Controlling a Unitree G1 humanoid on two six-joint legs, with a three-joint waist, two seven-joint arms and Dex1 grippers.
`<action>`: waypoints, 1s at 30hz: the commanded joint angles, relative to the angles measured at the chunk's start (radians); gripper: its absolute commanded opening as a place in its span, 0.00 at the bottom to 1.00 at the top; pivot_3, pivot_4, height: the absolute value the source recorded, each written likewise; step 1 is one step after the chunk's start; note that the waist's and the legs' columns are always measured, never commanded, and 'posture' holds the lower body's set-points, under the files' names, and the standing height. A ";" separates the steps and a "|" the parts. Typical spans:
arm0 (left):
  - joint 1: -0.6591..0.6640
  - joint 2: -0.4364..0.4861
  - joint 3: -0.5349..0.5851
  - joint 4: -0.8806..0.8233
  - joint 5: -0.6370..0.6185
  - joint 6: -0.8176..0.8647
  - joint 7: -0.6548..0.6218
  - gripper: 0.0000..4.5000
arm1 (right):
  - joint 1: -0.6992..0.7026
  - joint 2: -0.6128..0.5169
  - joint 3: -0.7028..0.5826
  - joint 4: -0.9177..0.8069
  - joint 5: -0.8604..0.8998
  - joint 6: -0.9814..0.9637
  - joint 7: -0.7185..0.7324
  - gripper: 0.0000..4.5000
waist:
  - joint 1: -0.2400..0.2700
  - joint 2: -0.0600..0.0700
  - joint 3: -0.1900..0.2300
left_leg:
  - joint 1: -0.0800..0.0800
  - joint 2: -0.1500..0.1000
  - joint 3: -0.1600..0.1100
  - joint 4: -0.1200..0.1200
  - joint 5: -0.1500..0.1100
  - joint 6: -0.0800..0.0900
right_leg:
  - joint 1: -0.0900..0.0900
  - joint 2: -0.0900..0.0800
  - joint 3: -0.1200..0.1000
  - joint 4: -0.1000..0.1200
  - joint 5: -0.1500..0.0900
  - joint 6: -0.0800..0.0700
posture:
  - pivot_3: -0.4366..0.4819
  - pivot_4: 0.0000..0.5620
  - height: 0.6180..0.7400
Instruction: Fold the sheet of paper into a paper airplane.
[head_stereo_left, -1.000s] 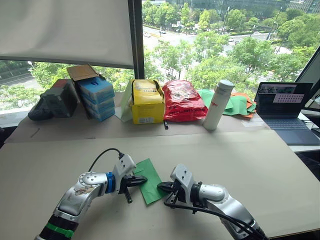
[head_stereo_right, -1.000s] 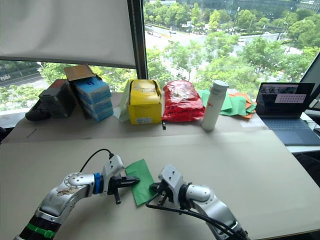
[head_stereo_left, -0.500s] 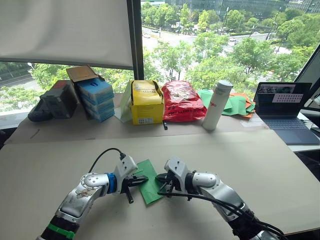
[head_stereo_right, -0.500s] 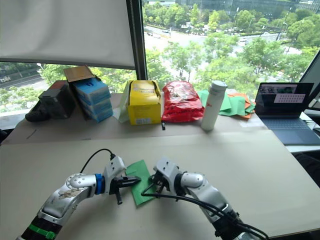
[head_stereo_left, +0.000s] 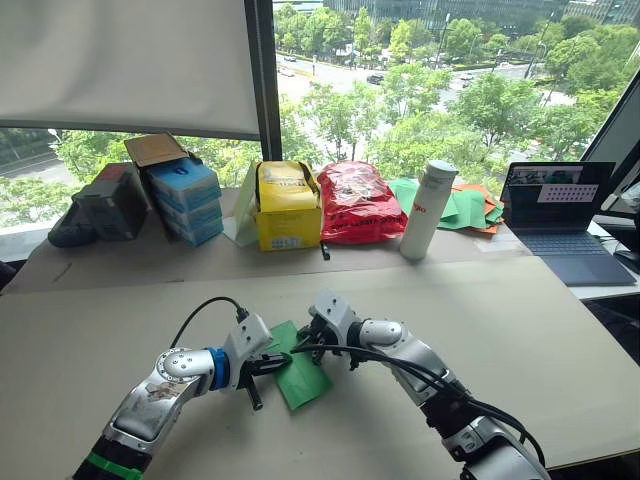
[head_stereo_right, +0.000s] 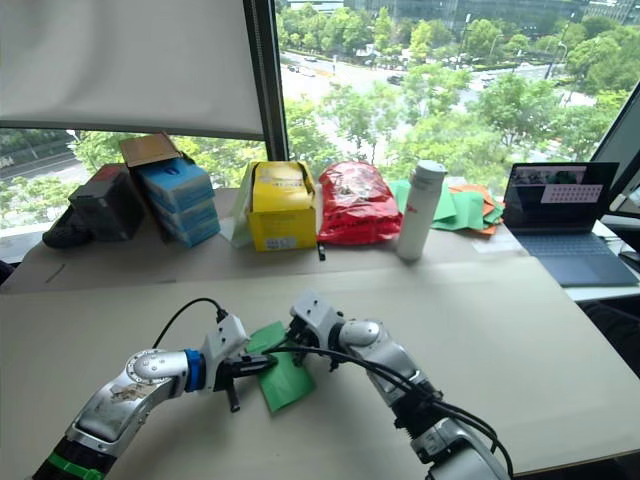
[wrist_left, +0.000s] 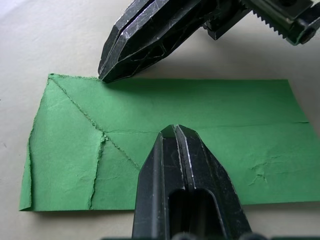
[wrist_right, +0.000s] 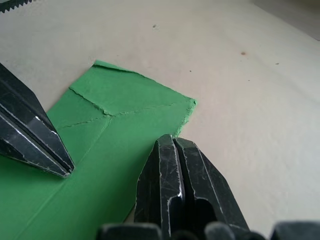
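The sheet of paper (head_stereo_left: 300, 376) lies flat on the table in front of me as a bright green rectangle crossed by crease lines (wrist_left: 90, 117). My left gripper (head_stereo_left: 285, 360) is shut, and its tips (wrist_left: 175, 130) press down on the middle of the paper. My right gripper (head_stereo_left: 301, 347) is also shut, with its tips (wrist_right: 172, 140) touching the paper's edge close to a far corner. In the left wrist view the right gripper's fingertips (wrist_left: 103, 76) sit right by that corner. No paper shows between either pair of fingers.
Along the table's far edge stand a dark bag (head_stereo_left: 105, 205), blue boxes (head_stereo_left: 185, 197), a yellow box (head_stereo_left: 288, 205), a red bag (head_stereo_left: 360, 200), a white bottle (head_stereo_left: 423, 210), a pile of green and orange sheets (head_stereo_left: 465, 208) and a laptop (head_stereo_left: 560, 215).
My right gripper has slid along the paper's edge, away from me and leftward, to near the far corner. The left gripper stays pressed on the paper. The camera shifted slightly.
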 joint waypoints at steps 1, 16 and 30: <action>0.025 0.012 -0.027 0.008 0.023 0.038 0.002 0.00 | -0.024 0.009 -0.010 0.101 -0.045 -0.023 -0.029 0.00 | 0.001 0.000 0.000 | 0.000 0.000 0.000 0.000 0.000 0.000 | 0.000 0.000 0.000 0.000 0.000 0.000 | 0.48 0.27 1.00; 0.030 0.017 -0.027 0.005 0.029 0.037 0.007 0.00 | 0.004 0.001 -0.073 -0.012 -0.011 -0.182 0.025 0.00 | 0.003 0.002 0.001 | -0.002 0.000 0.000 -0.003 0.000 -0.001 | -0.002 -0.001 0.000 -0.001 0.000 -0.001 | 0.48 0.27 1.00; 0.009 0.014 -0.034 0.024 0.034 0.032 -0.010 0.00 | 0.205 -0.098 -0.030 -0.280 -0.013 -0.066 0.114 0.00 | 0.009 0.002 0.001 | -0.006 0.000 0.000 -0.005 0.000 -0.001 | -0.005 -0.002 -0.001 -0.004 0.000 -0.001 | 0.48 0.27 1.00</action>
